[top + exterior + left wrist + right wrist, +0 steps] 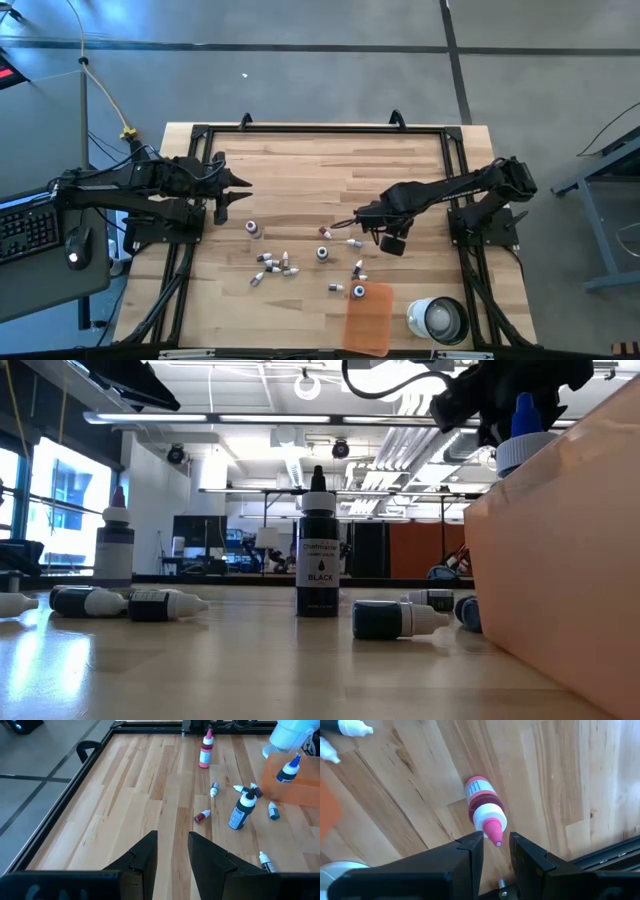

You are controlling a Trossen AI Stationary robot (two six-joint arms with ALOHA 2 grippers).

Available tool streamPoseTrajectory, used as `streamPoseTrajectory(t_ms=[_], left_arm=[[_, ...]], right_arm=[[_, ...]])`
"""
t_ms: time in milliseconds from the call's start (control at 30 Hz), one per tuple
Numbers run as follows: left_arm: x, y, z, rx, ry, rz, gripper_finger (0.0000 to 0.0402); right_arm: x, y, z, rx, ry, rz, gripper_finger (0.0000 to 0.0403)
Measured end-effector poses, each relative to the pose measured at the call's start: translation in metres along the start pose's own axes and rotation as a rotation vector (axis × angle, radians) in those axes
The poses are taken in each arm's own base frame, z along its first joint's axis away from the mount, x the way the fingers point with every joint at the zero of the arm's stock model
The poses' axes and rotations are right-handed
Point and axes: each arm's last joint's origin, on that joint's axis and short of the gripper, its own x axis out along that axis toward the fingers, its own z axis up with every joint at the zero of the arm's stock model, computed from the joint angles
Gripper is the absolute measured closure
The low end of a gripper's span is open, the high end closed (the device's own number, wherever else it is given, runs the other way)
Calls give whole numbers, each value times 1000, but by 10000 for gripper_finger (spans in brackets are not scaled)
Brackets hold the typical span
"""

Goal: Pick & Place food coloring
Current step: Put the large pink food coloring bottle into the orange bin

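Several tiny food coloring bottles (285,262) lie scattered on the wooden table; a black one (318,550) and a red one (115,545) stand upright. My right gripper (345,225) is open, low over a red bottle (481,800) that stands upright. Its pink cap tip (495,839) sits between my fingertips (496,842), and neither finger visibly touches it. A blue-capped bottle (358,291) stands at the orange tray's corner. My left gripper (172,845) waits open above the table's left part (238,195).
A flat translucent orange tray (368,318) lies at the near edge, with a white round cup (437,318) to its right. A black metal frame (320,130) runs around the table. Bare wood lies toward the far edge.
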Motion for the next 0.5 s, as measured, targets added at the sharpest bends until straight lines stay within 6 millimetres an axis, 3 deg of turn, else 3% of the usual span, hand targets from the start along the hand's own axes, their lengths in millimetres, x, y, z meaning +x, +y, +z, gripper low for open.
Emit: streamPoseTrajectory(t_ms=[500], left_arm=[[0, 0, -1, 2, 11, -6, 294]], right_arm=[[0, 0, 0, 77, -6, -9, 316]])
